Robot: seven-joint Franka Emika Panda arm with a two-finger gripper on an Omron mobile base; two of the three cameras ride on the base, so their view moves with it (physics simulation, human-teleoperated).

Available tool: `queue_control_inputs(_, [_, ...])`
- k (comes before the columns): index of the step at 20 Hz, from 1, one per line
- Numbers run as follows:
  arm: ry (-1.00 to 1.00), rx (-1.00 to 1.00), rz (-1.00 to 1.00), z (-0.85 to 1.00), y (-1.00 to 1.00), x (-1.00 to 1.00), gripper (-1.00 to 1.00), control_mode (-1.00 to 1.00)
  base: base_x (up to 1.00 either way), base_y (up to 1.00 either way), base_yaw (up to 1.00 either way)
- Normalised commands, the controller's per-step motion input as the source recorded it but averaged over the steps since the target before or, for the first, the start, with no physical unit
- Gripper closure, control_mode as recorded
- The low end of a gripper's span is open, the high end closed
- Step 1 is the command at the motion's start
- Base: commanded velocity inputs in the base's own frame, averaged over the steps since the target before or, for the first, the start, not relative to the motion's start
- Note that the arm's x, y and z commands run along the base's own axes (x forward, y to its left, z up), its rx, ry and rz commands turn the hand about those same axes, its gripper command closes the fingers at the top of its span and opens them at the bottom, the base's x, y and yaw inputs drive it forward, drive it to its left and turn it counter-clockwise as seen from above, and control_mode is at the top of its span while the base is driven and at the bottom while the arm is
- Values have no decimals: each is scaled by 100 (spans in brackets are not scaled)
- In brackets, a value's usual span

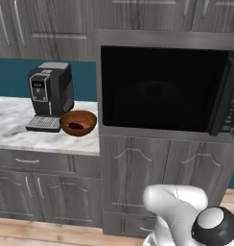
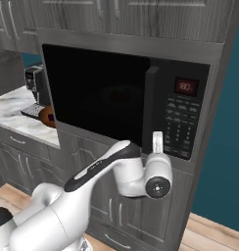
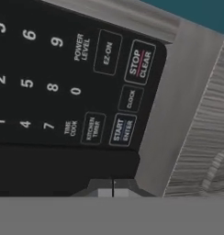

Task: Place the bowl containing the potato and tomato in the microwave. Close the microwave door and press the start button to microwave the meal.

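Gripper (image 3: 113, 187) shut, pointed at microwave (image 2: 126, 98) keypad (image 3: 77, 82)

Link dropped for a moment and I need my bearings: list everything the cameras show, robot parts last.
microwave: one, black, built in under the upper cabinets.
microwave door: one, dark glass, shut.
keypad: one, black, right of the door; START/ENTER button near its bottom.
coffee machine: one, black and silver, on the marble counter.
brown bowl: one, beside the coffee machine.
cabinets: grey wood, above and below.
gripper: one, shut, tips at the keypad's lower edge.
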Motion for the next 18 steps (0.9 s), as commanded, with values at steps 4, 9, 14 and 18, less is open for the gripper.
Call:
queue_control_inputs(4, [0, 1, 0, -15, -12, 22, 100, -100, 0, 0, 0])
queue_control_inputs(9, [0, 0, 0, -11, -9, 25, 100, -100, 0, 0, 0])
queue_control_inputs(14, [0, 0, 0, -14, -9, 24, 100, -100, 0, 0, 0])
queue_control_inputs(18, [0, 1, 0, -18, -13, 21, 100, -100, 0, 0, 0])
